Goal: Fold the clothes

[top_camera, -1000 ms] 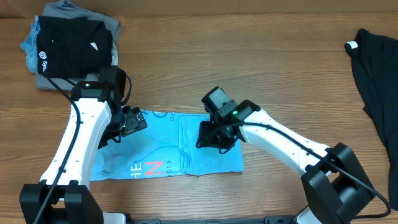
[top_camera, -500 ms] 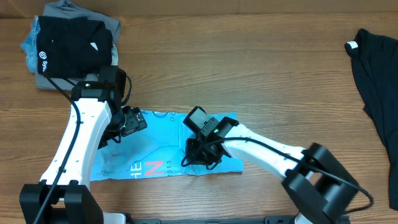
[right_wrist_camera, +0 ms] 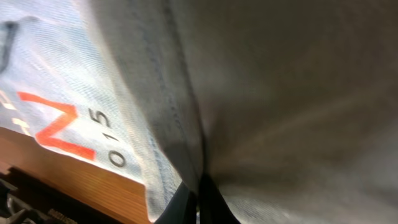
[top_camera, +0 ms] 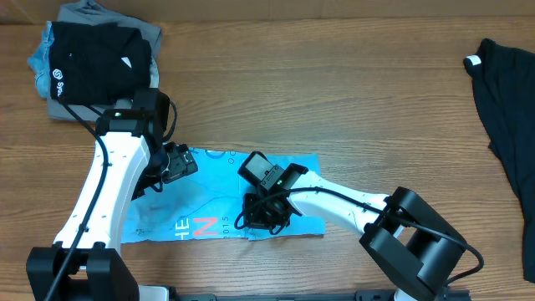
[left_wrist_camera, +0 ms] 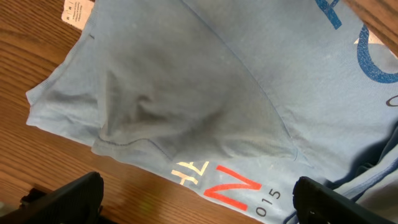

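Right gripper [top_camera: 253, 221] pinching fold at near edge of light blue T-shirt [top_camera: 213, 188]; left gripper [left_wrist_camera: 196, 202] spread wide above its left part.

The surface [top_camera: 334, 92] is brown wood, its grain running side to side in the overhead view. The left wrist view shows it orange-brown along the left edge and bottom. The right wrist view catches only a small corner at lower left.

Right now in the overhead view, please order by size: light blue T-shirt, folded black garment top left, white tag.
1. light blue T-shirt, though the arms cover part of it
2. folded black garment
3. white tag, by far the smallest
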Motion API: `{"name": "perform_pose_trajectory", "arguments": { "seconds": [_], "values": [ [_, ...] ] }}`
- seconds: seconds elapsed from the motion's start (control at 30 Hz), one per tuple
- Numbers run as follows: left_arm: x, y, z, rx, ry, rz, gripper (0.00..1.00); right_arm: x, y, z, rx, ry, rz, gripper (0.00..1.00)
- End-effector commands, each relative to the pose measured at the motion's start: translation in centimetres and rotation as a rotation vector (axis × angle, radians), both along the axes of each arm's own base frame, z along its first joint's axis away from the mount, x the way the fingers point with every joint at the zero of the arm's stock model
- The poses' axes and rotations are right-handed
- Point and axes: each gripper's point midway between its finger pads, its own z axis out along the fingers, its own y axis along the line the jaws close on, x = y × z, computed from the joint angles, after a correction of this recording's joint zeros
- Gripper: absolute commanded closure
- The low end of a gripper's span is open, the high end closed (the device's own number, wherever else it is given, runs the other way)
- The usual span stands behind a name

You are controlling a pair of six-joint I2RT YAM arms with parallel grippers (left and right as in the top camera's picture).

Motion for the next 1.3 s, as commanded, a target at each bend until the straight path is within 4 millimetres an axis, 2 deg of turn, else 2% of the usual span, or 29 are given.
{"name": "perform_pose_trajectory", "arguments": {
  "seconds": [0.0,0.07,0.23,0.3,0.33,0.4,0.43,0.5,0.6,0.73,0.9,0.97,1.13,1.27],
  "values": [
    [0.3,0.0,0.2,-0.005,-0.014,0.013,0.00,1.2,0.7,1.3,-0.018,-0.051,-0.003,0.96],
    [0.3,0.0,0.1,-0.005,-0.012,0.013,0.00,1.6,0.2,1.6,-0.061,-0.069,-0.010,0.89],
    [0.3,0.0,0.1,-0.003,-0.012,0.013,0.00,2.2,-1.1,2.0,-0.140,-0.098,-0.021,0.84],
    [0.4,0.0,0.1,-0.004,-0.016,0.013,0.00,2.7,-1.8,2.3,-0.182,-0.122,-0.028,0.78],
    [0.6,0.0,0.1,-0.005,-0.022,0.011,0.00,2.9,-2.1,2.7,-0.199,-0.132,-0.032,0.64],
    [0.9,0.0,0.0,-0.007,-0.032,0.005,0.00,3.2,-1.9,3.4,-0.192,-0.145,0.002,0.16],
    [1.1,0.0,-0.1,-0.006,-0.036,0.001,0.00,3.3,-1.7,3.8,-0.181,-0.151,0.029,0.00],
    [1.5,0.0,-0.4,-0.007,-0.040,-0.028,0.00,3.4,-1.5,4.5,-0.178,-0.153,0.043,0.00],
    [1.8,1.1,-1.2,-0.006,-0.019,-0.029,0.00,3.9,-1.8,5.7,-0.201,-0.177,0.037,0.00],
    [2.1,4.3,-2.5,-0.028,-0.001,0.046,0.00,4.7,-3.3,6.5,-0.239,-0.219,0.064,0.00],
    [2.3,6.9,-4.1,-0.169,-0.008,0.036,0.00,5.1,-5.0,6.4,-0.272,-0.189,0.060,0.00],
    [3.0,8.2,-4.5,-0.247,-0.067,0.019,0.00,5.7,-5.5,6.4,-0.272,-0.188,0.038,0.00],
    [4.6,10.1,-5.1,-0.303,-0.169,0.048,0.00,6.6,-5.4,6.5,-0.236,-0.191,0.018,0.00],
    [4.7,10.4,-6.6,-0.304,-0.143,0.013,0.00,6.6,-4.2,6.7,-0.173,-0.185,0.046,0.00]
  ]
}}
